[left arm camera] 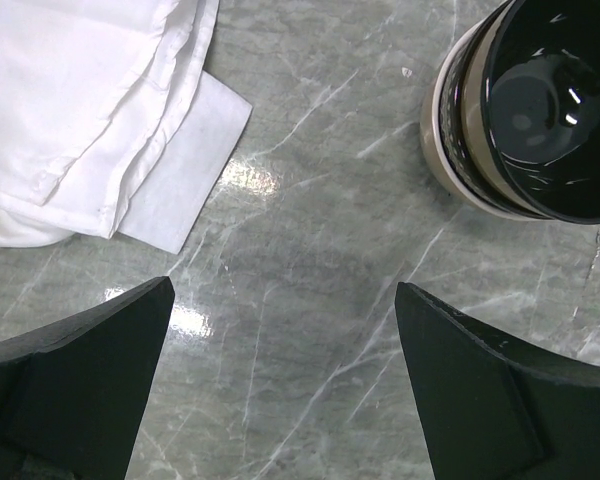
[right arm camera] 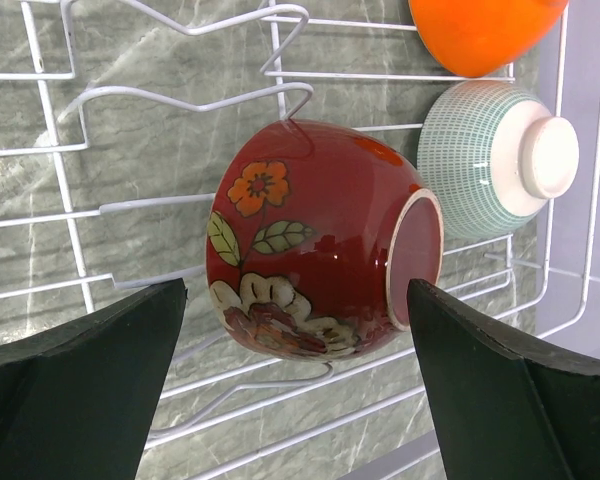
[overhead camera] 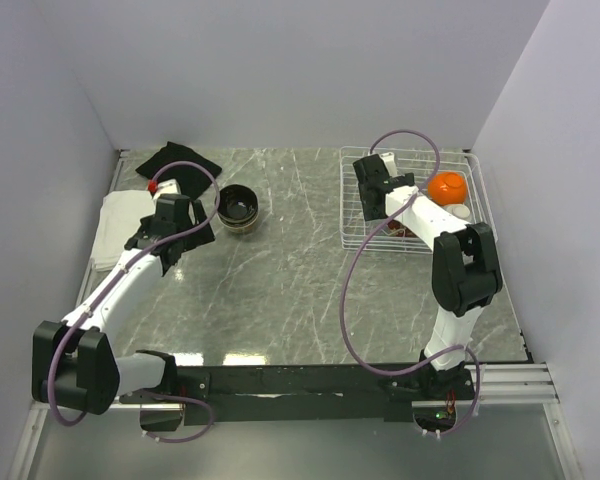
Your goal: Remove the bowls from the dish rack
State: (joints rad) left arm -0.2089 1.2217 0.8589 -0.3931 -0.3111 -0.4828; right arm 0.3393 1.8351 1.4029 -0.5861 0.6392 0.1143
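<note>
Item: dish rack (overhead camera: 352,222), white wire, at the far right of the marble table (overhead camera: 300,290). Three bowls are held in it. A red floral bowl (right arm camera: 310,240) lies on its side against a prong, its foot ring turned to the right. A green-and-white patterned bowl (right arm camera: 475,150) is tipped just beside it, and an orange bowl (right arm camera: 475,30) is set beyond. The right gripper (right arm camera: 296,290) is poised over the red bowl with its jaws spread wide to either side; no contact is seen. The left gripper (left arm camera: 285,300) is likewise held apart over bare table, between a folded white cloth (left arm camera: 90,100) and a dark glossy bowl (left arm camera: 545,100) already set down outside the rack. A black cloth (overhead camera: 175,160) is noted at the far left corner. Handling, as judged: the bowls are taken to be glazed ceramic, so rigid, smooth, moderately heavy and breakable. A pinch across the rim wall is favoured over the rounded, slippery flank. The prong should be cleared before lifting.
</note>
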